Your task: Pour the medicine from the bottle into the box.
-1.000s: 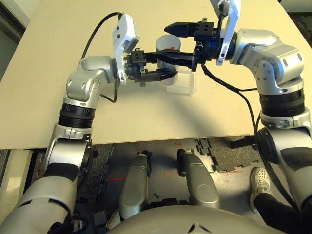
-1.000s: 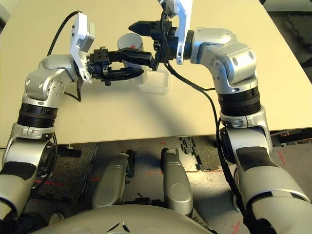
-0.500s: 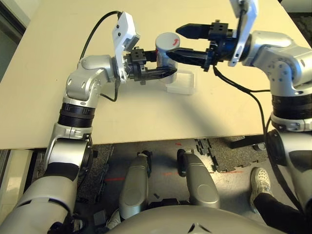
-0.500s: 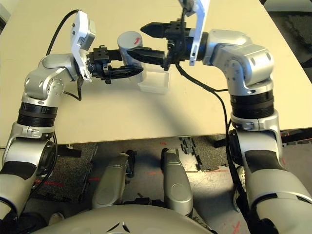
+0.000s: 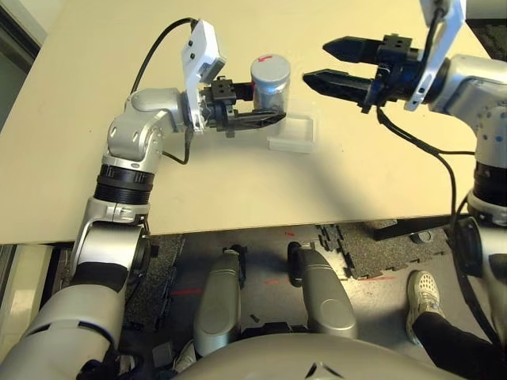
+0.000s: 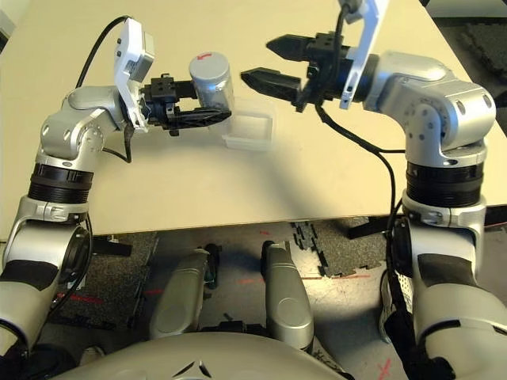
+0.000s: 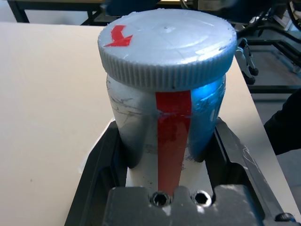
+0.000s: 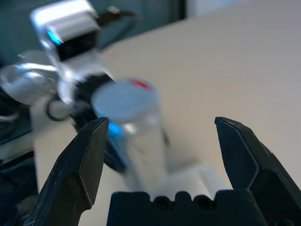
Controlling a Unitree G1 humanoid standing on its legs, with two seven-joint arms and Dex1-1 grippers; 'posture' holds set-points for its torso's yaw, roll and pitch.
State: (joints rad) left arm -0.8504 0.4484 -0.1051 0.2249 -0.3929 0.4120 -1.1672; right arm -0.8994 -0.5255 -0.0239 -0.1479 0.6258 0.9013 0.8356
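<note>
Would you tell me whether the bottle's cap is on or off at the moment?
On. The grey cap with its red mark sits atop the upright bottle, which the left gripper holds beside the box.

Our left gripper (image 5: 265, 119) points level toward our right side, its fingers clamped around what it carries, forearm bent inward at the elbow. Our right gripper (image 5: 323, 65) faces it from well apart, level, jaws spread wide and holding nothing, wrist cocked inward.
</note>
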